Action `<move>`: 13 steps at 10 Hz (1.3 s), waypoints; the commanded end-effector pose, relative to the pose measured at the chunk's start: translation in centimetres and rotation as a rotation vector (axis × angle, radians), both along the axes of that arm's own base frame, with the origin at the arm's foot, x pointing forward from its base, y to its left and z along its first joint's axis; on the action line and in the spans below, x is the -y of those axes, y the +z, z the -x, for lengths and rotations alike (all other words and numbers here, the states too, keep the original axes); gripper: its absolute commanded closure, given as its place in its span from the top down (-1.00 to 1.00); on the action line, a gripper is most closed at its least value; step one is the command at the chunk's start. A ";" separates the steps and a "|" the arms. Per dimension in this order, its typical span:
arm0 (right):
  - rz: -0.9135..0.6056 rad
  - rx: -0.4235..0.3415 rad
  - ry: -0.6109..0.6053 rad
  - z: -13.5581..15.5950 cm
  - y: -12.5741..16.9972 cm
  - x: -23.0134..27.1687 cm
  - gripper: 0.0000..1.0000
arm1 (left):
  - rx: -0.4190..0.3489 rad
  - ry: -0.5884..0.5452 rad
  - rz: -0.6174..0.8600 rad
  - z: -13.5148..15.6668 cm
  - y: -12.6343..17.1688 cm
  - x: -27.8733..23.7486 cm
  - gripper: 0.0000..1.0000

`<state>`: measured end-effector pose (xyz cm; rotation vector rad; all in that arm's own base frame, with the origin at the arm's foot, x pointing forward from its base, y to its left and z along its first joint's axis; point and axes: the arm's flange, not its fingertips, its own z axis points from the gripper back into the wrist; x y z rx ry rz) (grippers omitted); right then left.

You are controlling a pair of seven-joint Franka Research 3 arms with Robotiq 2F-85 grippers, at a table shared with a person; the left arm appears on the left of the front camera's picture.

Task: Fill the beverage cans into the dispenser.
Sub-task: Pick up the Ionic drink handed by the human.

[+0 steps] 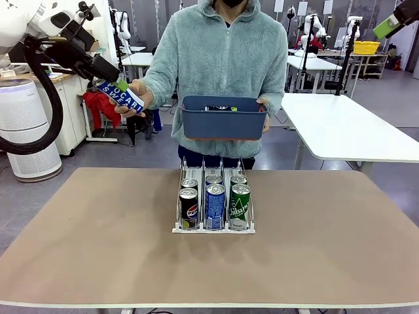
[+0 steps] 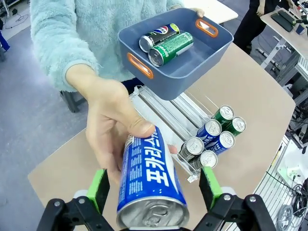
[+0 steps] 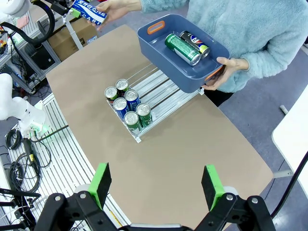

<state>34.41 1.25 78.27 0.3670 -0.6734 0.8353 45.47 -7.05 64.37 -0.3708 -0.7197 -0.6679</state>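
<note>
A person's hand (image 2: 111, 127) holds the Pocari can (image 2: 150, 173) between the left gripper's (image 2: 154, 185) spread fingers. Beyond them a blue bin (image 2: 166, 81) hangs over the dispenser (image 2: 161, 107). The right gripper (image 3: 156, 185) gapes too.

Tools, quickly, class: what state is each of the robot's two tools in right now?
Left tool: open, pads either side of the Pocari Sweat can, which the person's hand holds.
Right tool: open, holding nothing.

Nine beverage cans (image 1: 215, 206): three blue, three green, three dark; one dispenser (image 3: 161, 89); one bin (image 1: 222, 124).
</note>
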 end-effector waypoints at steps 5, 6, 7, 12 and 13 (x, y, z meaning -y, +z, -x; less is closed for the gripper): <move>0.000 -0.002 0.001 0.0 -0.1 0.0 1.00 | 0.000 0.000 0.000 0.0 0.0 0.0 1.00; 0.000 -0.002 0.001 0.0 -0.1 0.0 1.00 | -0.017 -0.015 -0.002 0.1 0.2 0.2 1.00; 0.000 -0.002 0.001 0.0 -0.1 0.0 1.00 | -0.037 0.001 -0.023 0.3 0.3 0.2 1.00; 0.000 -0.002 0.001 0.0 -0.1 0.0 1.00 | -0.065 0.003 -0.051 0.9 0.5 -0.1 1.00; 0.000 -0.002 0.001 0.0 -0.1 0.0 1.00 | -0.056 0.006 -0.059 0.9 0.4 -0.1 1.00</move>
